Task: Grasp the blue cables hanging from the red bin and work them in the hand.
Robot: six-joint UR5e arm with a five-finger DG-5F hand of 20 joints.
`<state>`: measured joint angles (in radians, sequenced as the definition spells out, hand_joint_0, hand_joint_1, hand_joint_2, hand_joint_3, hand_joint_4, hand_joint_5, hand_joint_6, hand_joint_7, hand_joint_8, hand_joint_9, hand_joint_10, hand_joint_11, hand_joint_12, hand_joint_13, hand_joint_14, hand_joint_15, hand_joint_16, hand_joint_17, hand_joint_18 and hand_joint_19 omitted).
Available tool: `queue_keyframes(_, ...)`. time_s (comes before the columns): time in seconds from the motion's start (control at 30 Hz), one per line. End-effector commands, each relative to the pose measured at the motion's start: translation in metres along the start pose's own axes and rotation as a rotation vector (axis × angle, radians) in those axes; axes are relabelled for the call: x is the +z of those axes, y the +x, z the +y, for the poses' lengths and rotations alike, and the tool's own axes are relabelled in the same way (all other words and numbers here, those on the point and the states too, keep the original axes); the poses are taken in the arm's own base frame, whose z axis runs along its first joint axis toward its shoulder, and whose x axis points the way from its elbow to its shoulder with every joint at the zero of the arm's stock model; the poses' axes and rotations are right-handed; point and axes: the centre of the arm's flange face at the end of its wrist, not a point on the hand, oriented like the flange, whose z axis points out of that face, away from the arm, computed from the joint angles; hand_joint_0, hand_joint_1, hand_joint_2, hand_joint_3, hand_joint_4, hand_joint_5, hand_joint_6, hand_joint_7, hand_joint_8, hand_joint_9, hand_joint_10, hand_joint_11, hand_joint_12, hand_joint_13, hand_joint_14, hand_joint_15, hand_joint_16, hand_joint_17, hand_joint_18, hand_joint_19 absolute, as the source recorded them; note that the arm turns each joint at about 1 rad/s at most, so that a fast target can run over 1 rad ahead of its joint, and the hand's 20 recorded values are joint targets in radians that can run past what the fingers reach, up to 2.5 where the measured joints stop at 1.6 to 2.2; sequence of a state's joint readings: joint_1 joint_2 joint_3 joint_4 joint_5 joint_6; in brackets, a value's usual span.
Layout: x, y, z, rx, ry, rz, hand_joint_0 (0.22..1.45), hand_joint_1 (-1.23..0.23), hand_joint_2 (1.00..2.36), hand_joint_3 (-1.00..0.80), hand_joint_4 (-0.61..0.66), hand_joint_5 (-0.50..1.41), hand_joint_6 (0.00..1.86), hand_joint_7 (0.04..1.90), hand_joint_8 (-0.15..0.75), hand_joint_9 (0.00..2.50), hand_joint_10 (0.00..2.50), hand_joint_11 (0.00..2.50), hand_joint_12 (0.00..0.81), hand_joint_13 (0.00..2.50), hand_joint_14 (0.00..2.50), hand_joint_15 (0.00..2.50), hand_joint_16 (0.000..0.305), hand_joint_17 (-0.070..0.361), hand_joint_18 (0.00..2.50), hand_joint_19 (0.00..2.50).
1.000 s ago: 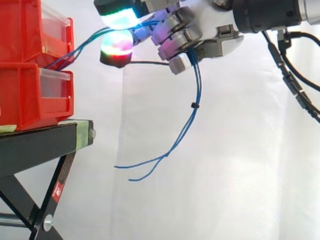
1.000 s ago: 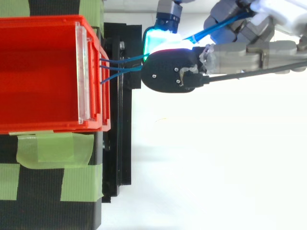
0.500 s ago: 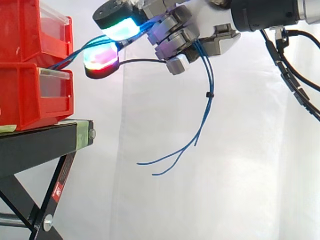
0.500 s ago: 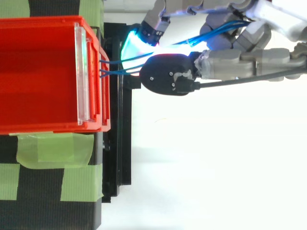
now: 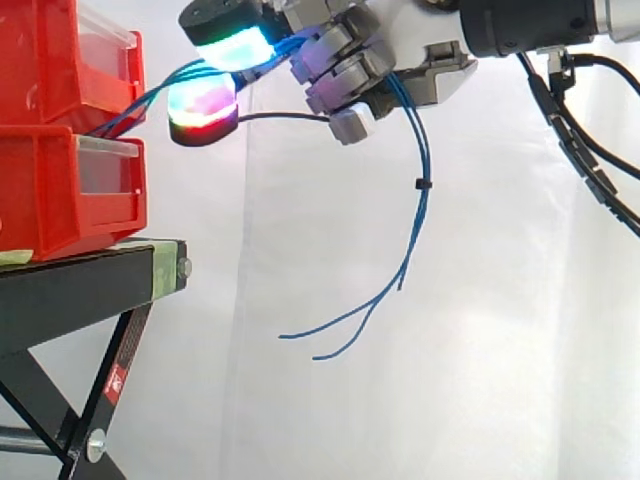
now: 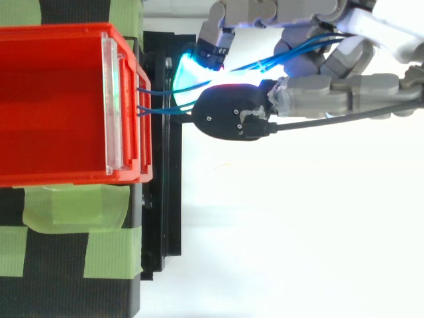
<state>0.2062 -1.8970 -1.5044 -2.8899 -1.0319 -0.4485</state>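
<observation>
Arm is extending in from the right; hand (image 5: 440, 78) is curling, glowing fingertips (image 5: 232, 45) parted around the blue cables (image 5: 420, 184).

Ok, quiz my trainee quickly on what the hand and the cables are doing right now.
1. True or false: the hand is shut on the blue cables.
2. Fill in: from the hand, the cables run to the front of the ___ bin.
3. The cables' free ends: A) lie inside the bin; B) hang in the air below the hand; C) are curled up inside the hand.
Key: 1 false; 2 red; 3 B.
</observation>
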Motion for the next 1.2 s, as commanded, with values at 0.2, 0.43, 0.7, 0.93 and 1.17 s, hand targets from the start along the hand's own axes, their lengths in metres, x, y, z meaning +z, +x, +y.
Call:
queue_keyframes(0.2,0.0014,-0.001,0.0029,0.002,-0.005,-0.003,0.86,-0.61,1.02,-0.59,0.31,0.48,0.0,1.37,0.51,1.91,2.5,2.5,0.704,2.07,2.5,2.08,0.209,0.157,2.42,0.76)
queue_keyframes(0.43,0.0014,-0.001,0.0029,0.001,-0.005,-0.003,0.88,-0.6,1.01,-0.67,0.31,0.5,0.0,1.38,0.51,1.91,2.5,2.5,0.704,2.07,2.5,2.08,0.209,0.157,2.42,0.76)
queue_keyframes(0.7,0.0015,-0.0014,0.0012,-0.004,0.001,-0.003,0.91,-0.63,1.02,-0.61,0.3,0.52,0.01,1.36,0.51,1.91,2.5,2.5,0.704,2.07,2.5,2.08,0.209,0.157,2.42,0.76)
queue_keyframes(0.93,0.0019,-0.0027,0.0021,-0.001,-0.004,-0.005,0.9,-0.64,1.02,-0.55,0.27,0.57,0.0,1.49,0.51,1.91,2.5,2.5,0.704,2.07,2.5,2.08,0.209,0.157,2.42,0.76)
queue_keyframes(1.17,0.004,-0.0042,0.0033,0.01,-0.018,-0.016,0.89,-0.65,1.02,-0.47,0.26,0.58,0.0,1.46,0.51,1.91,2.5,2.5,0.704,2.07,2.5,2.08,0.209,0.157,2.42,0.76)
